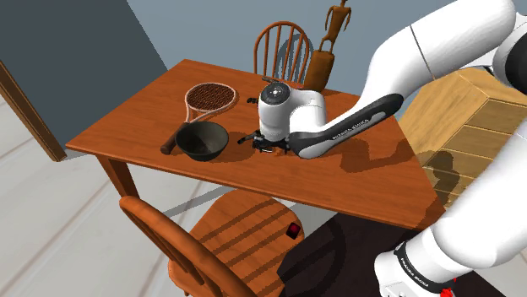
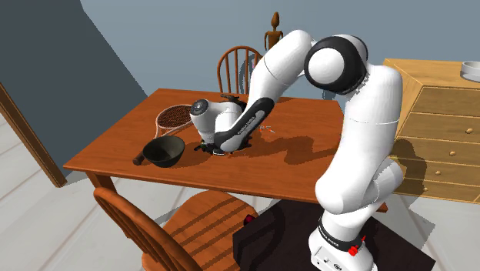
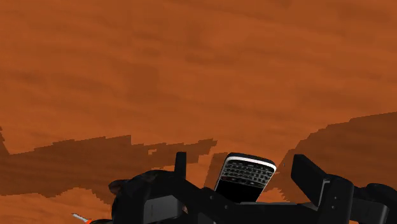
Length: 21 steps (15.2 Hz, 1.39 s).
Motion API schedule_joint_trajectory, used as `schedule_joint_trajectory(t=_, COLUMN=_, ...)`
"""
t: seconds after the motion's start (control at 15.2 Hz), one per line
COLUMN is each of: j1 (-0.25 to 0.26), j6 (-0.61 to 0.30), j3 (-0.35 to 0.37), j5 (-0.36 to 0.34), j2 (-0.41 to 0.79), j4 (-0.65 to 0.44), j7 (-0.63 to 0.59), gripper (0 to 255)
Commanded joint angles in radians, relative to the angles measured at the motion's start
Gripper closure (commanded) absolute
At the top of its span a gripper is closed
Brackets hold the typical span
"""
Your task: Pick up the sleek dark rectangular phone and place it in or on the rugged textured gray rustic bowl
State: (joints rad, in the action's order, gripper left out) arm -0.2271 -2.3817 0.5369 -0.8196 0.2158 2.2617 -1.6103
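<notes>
Wooden table (image 3: 191, 76), my gripper (image 3: 243, 160) low over the top; fingers (image 3: 312, 177) spread, pinching nothing.

Dark phone (image 3: 245, 181) sits between the fingers, keypad face showing, with a gap of bare wood on either side; its near end is hidden under my hand.

Long axis runs across the line joining the fingers; judged: closing would take it by its long edges, the narrow way, which is what I want.

Shoulder view: gripper (image 1: 266, 142) at centre frame; dark bowl (image 1: 203, 141) just left of it on the same table, near but apart; racket (image 1: 207, 99) above and behind the bowl.

Second exterior view: gripper (image 2: 209, 146), bowl (image 2: 163, 152) again to the left.

Judged: grasp step in hand, lift not yet begun; carry will be short, leftward in both outside views.
</notes>
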Motion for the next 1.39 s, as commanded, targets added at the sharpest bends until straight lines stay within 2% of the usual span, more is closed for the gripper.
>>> schedule_joint_trajectory(t=0.0, j1=0.032, j6=0.032, j3=-0.03, j5=-0.093, j2=0.088, j4=-0.085, j7=-0.101, gripper=0)
schedule_joint_trajectory(t=0.13, j1=0.067, j6=0.06, j3=-0.064, j5=-0.161, j2=0.168, j4=-0.166, j7=-0.178, gripper=0)
schedule_joint_trajectory(t=0.2, j1=0.076, j6=0.066, j3=-0.073, j5=-0.174, j2=0.185, j4=-0.184, j7=-0.193, gripper=0)
schedule_joint_trajectory(t=0.66, j1=0.079, j6=0.028, j3=-0.115, j5=-0.246, j2=0.261, j4=-0.211, j7=-0.229, gripper=0)
schedule_joint_trajectory(t=1.19, j1=0.079, j6=0.025, j3=-0.118, j5=-0.252, j2=0.268, j4=-0.214, j7=-0.232, gripper=0)
schedule_joint_trajectory(t=1.25, j1=0.08, j6=0.025, j3=-0.118, j5=-0.252, j2=0.269, j4=-0.215, j7=-0.233, gripper=255)
schedule_joint_trajectory(t=1.32, j1=0.08, j6=0.025, j3=-0.118, j5=-0.252, j2=0.269, j4=-0.215, j7=-0.232, gripper=255)
